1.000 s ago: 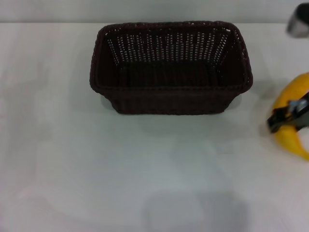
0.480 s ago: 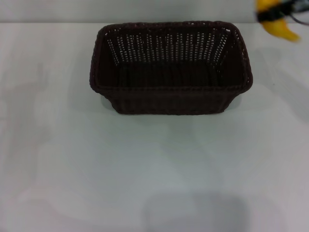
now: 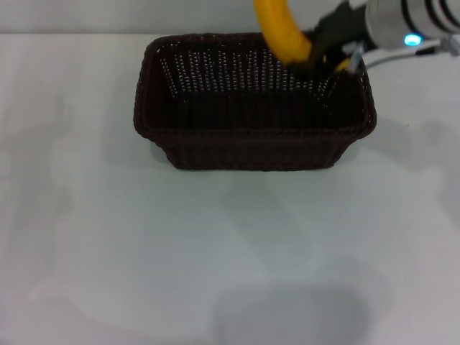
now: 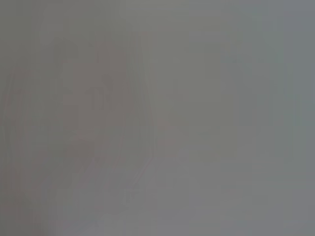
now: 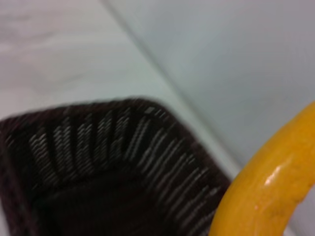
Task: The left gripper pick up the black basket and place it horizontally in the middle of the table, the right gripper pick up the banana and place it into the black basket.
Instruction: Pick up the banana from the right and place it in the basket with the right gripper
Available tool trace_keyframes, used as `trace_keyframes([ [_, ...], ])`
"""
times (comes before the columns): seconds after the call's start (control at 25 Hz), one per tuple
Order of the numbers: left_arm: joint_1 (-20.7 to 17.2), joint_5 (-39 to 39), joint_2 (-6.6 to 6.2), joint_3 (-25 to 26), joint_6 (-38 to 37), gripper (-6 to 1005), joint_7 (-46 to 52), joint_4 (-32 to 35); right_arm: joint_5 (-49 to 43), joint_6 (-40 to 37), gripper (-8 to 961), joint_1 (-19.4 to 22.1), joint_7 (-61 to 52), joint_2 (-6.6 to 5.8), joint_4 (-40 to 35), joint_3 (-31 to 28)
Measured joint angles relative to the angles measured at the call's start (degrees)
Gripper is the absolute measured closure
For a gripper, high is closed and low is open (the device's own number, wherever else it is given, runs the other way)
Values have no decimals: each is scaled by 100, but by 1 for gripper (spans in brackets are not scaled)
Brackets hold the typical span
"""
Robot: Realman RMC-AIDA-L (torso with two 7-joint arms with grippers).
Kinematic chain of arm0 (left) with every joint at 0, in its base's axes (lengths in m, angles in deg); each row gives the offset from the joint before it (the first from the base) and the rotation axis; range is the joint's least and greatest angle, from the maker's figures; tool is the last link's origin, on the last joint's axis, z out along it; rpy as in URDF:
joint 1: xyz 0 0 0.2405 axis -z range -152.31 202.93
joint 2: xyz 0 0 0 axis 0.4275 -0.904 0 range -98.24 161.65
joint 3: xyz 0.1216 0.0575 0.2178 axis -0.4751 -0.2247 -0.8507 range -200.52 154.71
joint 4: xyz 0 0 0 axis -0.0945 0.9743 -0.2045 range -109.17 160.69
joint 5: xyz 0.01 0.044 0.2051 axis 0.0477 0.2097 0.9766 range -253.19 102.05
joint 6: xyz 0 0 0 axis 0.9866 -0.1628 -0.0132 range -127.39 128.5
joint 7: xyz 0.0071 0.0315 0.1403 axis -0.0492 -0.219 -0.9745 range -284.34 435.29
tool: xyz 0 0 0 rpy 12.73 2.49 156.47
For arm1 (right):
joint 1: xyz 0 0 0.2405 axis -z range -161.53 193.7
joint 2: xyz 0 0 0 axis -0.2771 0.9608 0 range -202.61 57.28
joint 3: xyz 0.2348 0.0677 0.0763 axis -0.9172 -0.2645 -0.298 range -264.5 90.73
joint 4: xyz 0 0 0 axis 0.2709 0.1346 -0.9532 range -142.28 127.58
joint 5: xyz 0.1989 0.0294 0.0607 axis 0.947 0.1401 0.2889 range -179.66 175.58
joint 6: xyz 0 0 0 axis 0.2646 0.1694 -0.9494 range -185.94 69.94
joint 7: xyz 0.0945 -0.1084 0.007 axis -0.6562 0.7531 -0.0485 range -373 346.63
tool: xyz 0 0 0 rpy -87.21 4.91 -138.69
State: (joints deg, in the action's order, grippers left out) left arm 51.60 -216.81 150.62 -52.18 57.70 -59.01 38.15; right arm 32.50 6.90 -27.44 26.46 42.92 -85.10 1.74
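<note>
Head view: right gripper (image 3: pixel 325 52) clamps banana (image 3: pixel 282 30) over far right corner of black basket (image 3: pixel 255 100); banana's long axis rises steeply up-left from claw. Basket long side crosswise on table (image 3: pixel 215 251).

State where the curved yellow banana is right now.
In the head view, the curved yellow banana hangs over the dark woven basket's far right corner, gripped by the right hand.
</note>
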Motion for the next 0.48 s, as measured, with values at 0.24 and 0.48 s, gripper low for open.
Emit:
trace_keyframes([
  [0.24, -2, -15, 0, 25, 3, 196, 57, 0, 472, 46, 396, 97, 568, -1, 171, -43],
  [0.48, -1, -69, 0, 27, 3, 196, -18, -1, 1122, 49, 266, 654, 1096, -16, -187, -733],
])
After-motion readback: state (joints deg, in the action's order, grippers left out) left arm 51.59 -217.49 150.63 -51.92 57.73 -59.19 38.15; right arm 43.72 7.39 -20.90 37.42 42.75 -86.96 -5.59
